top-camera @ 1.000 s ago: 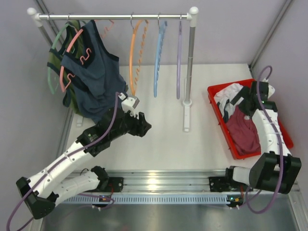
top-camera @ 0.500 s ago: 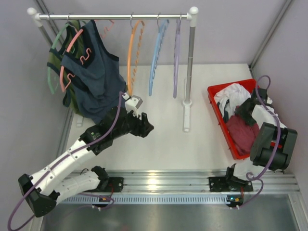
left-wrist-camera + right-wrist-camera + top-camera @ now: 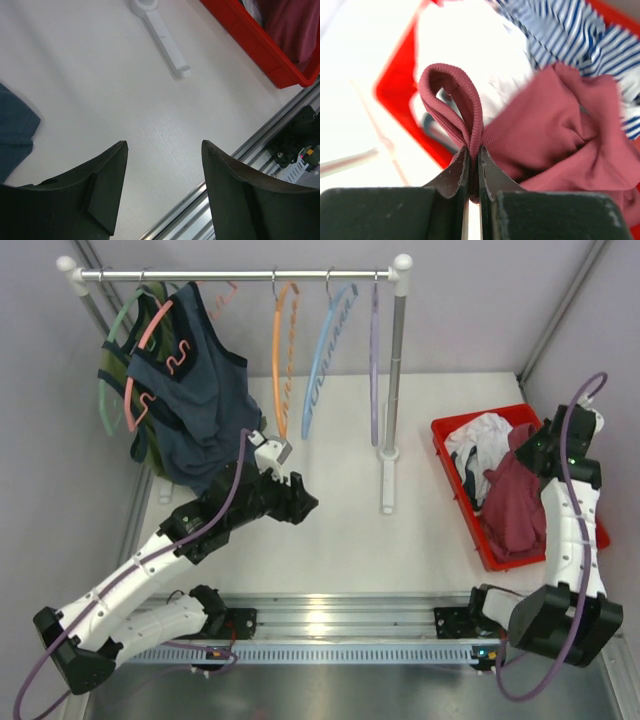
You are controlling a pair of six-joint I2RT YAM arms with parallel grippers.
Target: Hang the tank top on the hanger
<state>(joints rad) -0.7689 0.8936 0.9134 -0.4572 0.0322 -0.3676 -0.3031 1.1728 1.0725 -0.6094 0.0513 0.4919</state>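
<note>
The maroon tank top [image 3: 515, 502] lies mostly in the red basket [image 3: 455, 490] at the right, one edge raised. My right gripper [image 3: 533, 445] is shut on it, and in the right wrist view its jaws pinch a looped ribbed edge of the tank top [image 3: 470, 110]. The orange hanger [image 3: 283, 350] hangs by its hook from the rail [image 3: 240, 274] at the back. My left gripper [image 3: 164, 150] stands open over bare table, with nothing between its fingers. It sits just below and in front of the orange hanger in the top view [image 3: 280, 455].
A dark blue tank top [image 3: 195, 390] on a pink hanger, a light blue hanger [image 3: 325, 350] and a purple one [image 3: 374, 360] share the rail. The rack's white post and foot [image 3: 388, 455] stand mid-table. White and blue-striped garments [image 3: 478, 440] lie in the basket.
My right gripper has shut on the maroon tank top and raised one edge of it. The left arm has barely moved; the hangers are swinging slightly.
</note>
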